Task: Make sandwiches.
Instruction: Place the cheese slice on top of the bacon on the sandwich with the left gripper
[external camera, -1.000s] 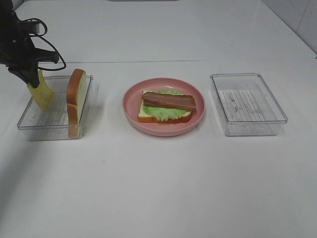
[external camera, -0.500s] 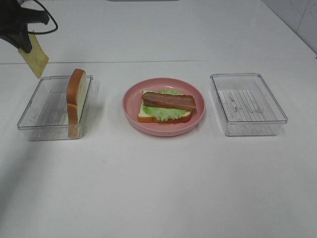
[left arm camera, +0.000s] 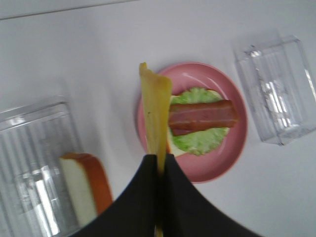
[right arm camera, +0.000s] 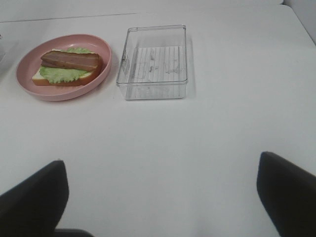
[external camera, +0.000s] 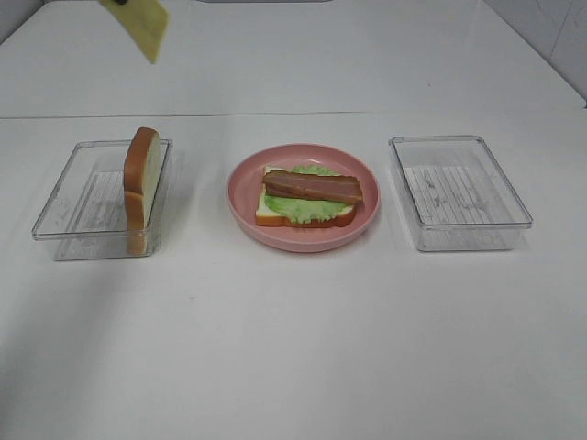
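On the pink plate (external camera: 303, 244) lies an open sandwich: a white bread slice (external camera: 268, 214), green lettuce (external camera: 307, 209) and a bacon strip (external camera: 312, 187) on top. My left gripper (left arm camera: 160, 165) is shut on a yellow cheese slice (left arm camera: 157, 111), which hangs high above the table, left of the plate (left arm camera: 217, 170). In the high view only the cheese (external camera: 139, 25) shows at the top edge. A second bread slice (external camera: 142, 179) stands on edge in the left tray (external camera: 69, 206). My right gripper (right arm camera: 160, 197) is open and holds nothing, high over bare table in front of the right tray (right arm camera: 153, 79).
The clear right tray (external camera: 459, 234) holds nothing and stands right of the plate. The left tray holds only the upright bread slice (left arm camera: 84, 190). The white table stretches wide in front of the plate and trays.
My left gripper has lifted the cheese slice out of the left tray, up and rightward, until the arm left the top of the high view. Nothing else moved.
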Tool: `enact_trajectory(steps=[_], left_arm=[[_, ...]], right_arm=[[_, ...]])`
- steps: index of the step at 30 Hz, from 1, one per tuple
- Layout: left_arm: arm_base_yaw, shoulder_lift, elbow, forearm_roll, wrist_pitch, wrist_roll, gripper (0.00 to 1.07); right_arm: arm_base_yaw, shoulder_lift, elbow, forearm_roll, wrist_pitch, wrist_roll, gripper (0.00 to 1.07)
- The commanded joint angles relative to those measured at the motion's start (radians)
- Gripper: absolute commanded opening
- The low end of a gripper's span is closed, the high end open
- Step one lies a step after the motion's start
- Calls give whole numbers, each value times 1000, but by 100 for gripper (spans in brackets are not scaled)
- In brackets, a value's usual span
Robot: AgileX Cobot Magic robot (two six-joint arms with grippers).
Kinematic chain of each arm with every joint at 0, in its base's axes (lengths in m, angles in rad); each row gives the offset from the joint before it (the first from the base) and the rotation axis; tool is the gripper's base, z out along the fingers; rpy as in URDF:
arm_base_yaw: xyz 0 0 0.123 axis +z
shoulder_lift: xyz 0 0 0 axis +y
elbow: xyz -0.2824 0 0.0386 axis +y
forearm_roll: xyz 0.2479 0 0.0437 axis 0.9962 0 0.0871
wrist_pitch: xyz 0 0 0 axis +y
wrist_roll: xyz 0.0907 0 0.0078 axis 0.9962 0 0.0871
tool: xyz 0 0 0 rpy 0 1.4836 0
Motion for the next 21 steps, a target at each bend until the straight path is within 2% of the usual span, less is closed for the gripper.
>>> enact_trajectory(steps=[1,2,4,6,7,9,15,21], left_arm=[[-56,5,0,-36,10,5,0],[-100,21,0,-38,-19,4,0],[-124,32,0,-43,-32,4,0],[-184,66,0,-51,-75,4,0],[-184,66,0,-51,-75,4,0],[-250,110,-2,-57,-135,-1,0],[-294,145,-6,-64,-188,-24,0],[-330,218,-7,-152,-225,-23,0]], right_arm=[[-1,-24,2,3,-5,-13,98],[-1,-24,2,3,-5,-13,98],[-1,-24,2,3,-5,-13,98],[-1,-24,2,3,-5,-13,98],[-1,-24,2,3,-5,-13,98],[-1,-24,2,3,-5,-13,98],[-1,-24,2,3,-5,-13,98],[-1,-24,2,3,-5,-13,98]])
